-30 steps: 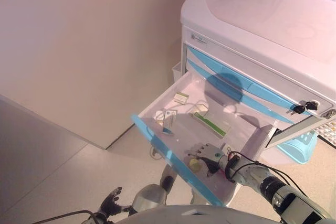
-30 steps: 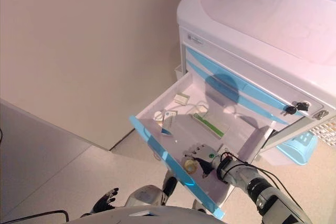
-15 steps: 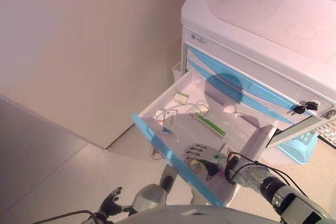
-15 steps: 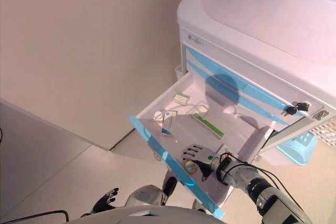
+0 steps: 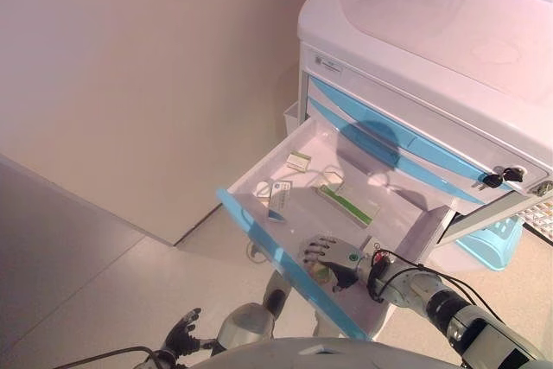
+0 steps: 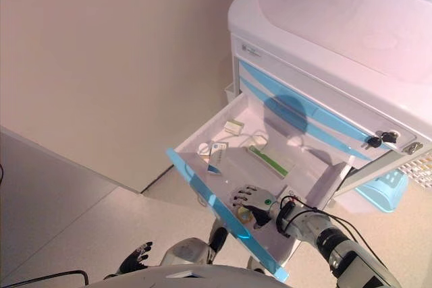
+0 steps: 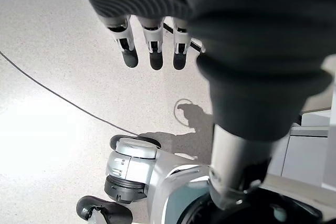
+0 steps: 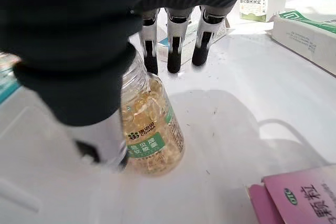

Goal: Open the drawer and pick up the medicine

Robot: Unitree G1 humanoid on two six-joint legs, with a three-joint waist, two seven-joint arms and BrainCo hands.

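Note:
A lower drawer of the white cart with a blue front stands pulled out. A clear medicine bottle (image 8: pixel 152 129) of yellow capsules with a green label lies on the drawer floor near the front right. My right hand (image 5: pixel 333 257) is over it inside the drawer. In the right wrist view its fingers (image 8: pixel 176 40) reach straight past the bottle's top and the thumb lies along the bottle's side, not closed round it. My left hand (image 5: pixel 181 334) hangs open and empty low by the floor.
The drawer also holds a long green-and-white box (image 5: pixel 346 205), a small box (image 5: pixel 299 161) at the back, a blue-and-white box (image 5: pixel 278 200) and a pink box (image 8: pixel 299 198). Keys (image 5: pixel 503 176) hang in the cart's lock. A light blue basket (image 5: pixel 497 244) stands at the right.
My right hand has shifted slightly toward the drawer front and settled over the bottle, which it now mostly covers. The left hand has not moved.

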